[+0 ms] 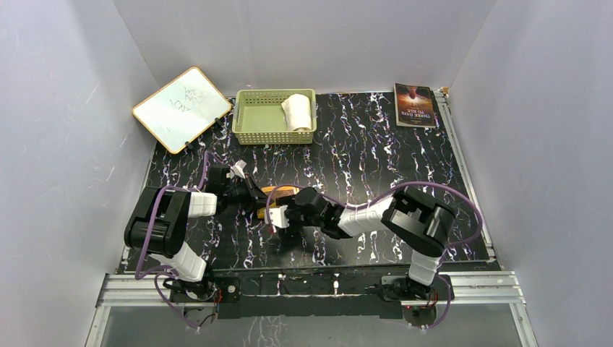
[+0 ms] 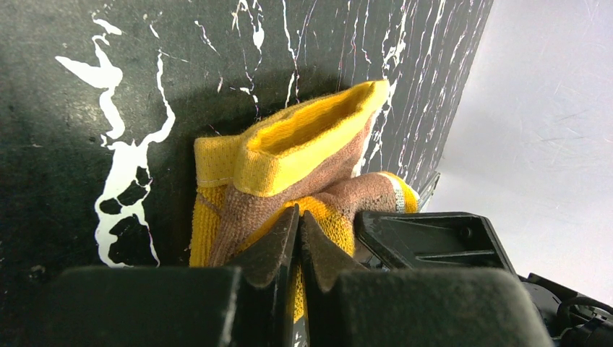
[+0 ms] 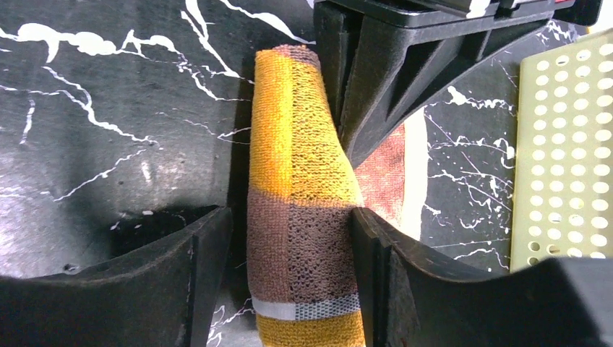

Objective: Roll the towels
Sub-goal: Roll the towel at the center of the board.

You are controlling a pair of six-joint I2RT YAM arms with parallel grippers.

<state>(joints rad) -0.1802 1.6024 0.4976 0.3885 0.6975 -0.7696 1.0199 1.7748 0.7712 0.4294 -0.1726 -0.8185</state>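
I see a black counter with white veins, between pale grey walls. The white towel lies rolled in the green basket at the far edge. The brown-and-yellow towel lies mid-counter. The left gripper has its jaws clenched on the cloth. The right gripper stands astride it, jaws released.

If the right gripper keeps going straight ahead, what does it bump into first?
Most likely the left gripper, which pinches the brown and yellow towel just ahead. The right gripper straddles that towel with open fingers, though depth is hard to judge.
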